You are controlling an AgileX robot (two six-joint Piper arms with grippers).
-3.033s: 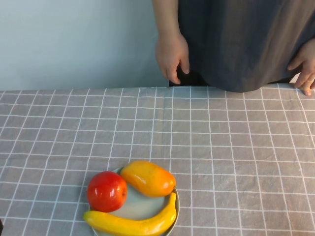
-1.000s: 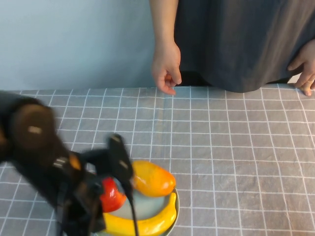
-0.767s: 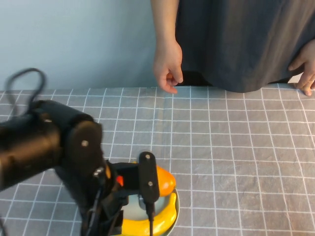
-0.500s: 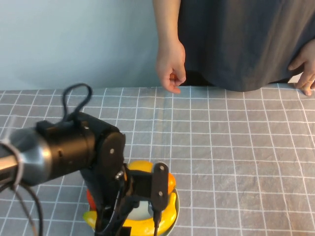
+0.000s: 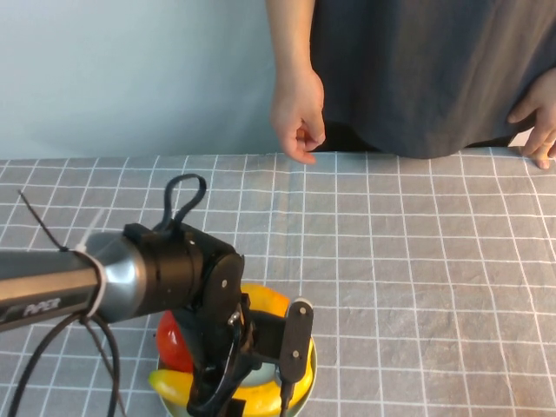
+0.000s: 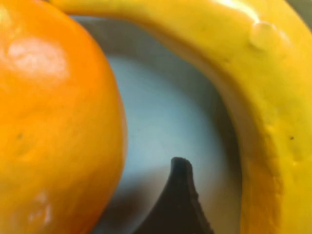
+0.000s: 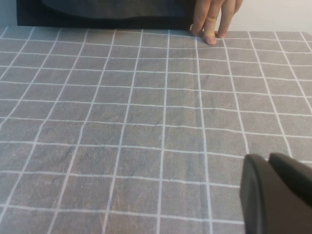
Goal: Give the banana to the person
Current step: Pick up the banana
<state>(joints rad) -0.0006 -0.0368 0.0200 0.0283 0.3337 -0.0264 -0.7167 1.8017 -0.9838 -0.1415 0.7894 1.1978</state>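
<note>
Since half a second ago the left arm has been pushing further over the plate (image 5: 309,360); the banana (image 5: 261,398) is lying along its near rim beside the mango-like fruit (image 6: 53,122); the left gripper (image 5: 261,369), spread, is straddling it, needing to close; the right gripper (image 7: 275,192), shut and empty, is idling apart; the person (image 5: 297,113) is waiting across the table.
</note>
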